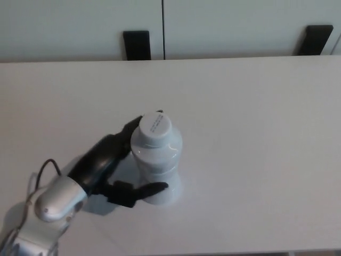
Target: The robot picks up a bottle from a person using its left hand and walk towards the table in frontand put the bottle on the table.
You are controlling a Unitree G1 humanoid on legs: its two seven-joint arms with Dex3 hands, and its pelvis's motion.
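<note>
thin black cable (47,165): looped up beside the wrist at the far lower left.
silver-grey rounded metal wrist (53,205): showed at the lower left corner, angled up and right toward the hand.
black thick-fingered left hand (104,160): lay low over the table, palm against the left side of the bottle.
fingers (152,188): open around the bottle, one curled across its near lower side, another tip showing behind its shoulder by the cap; the bottle stood between them.
white ribbed plastic bottle (160,157): stood upright on the table, left of centre, base on the surface, well back from the far edge.
flat white round cap (155,126): sat on top of the bottle, faint print across it, too small to read.
plain white table (256,138): filled most of the view, far edge straight across near the top.
two black rectangular blocks (137,45): rose just behind the far edge, one left of centre, the other (318,38) at the far right, tilted.
pale grey wall panels (80,24): stood behind the table, split by a dark vertical seam just right of the left block.
</note>
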